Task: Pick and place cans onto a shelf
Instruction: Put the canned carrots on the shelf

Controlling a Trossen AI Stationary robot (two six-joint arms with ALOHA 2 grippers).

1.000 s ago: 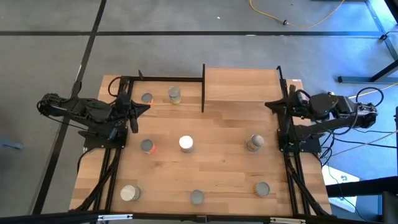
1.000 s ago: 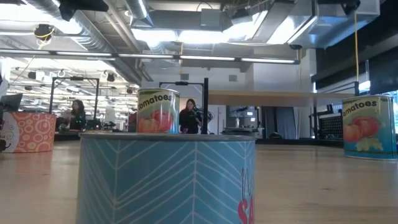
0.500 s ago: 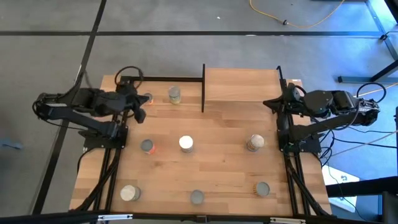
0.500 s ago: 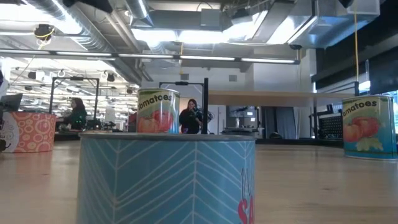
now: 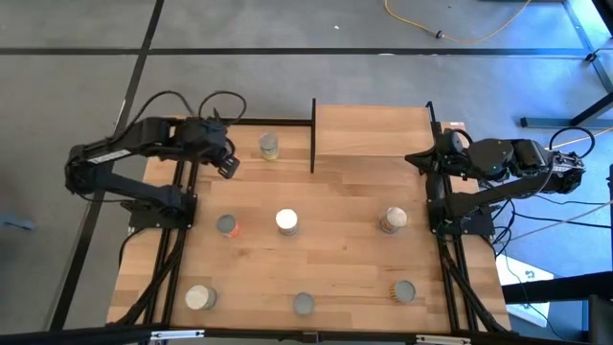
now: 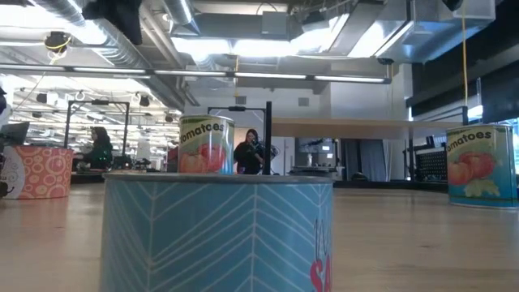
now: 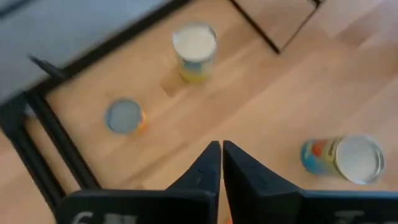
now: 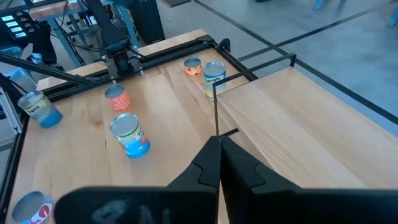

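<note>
Cans stand scattered over the table (image 5: 335,201): a green-yellow can (image 5: 269,146) just left of the shelf (image 5: 374,129), a white-topped can (image 5: 286,220) mid-table, others nearer the front edge. Left gripper (image 5: 228,165) hangs over the far left corner above a small orange can (image 7: 125,116), fingers pressed together, empty. Right gripper (image 5: 418,159) waits beside the shelf's right edge, likewise closed.

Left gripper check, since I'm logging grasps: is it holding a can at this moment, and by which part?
Nothing is held. The left gripper hangs shut and empty above the table's far left corner, with the small orange can untouched below it. The right gripper is shut and empty too.
</note>
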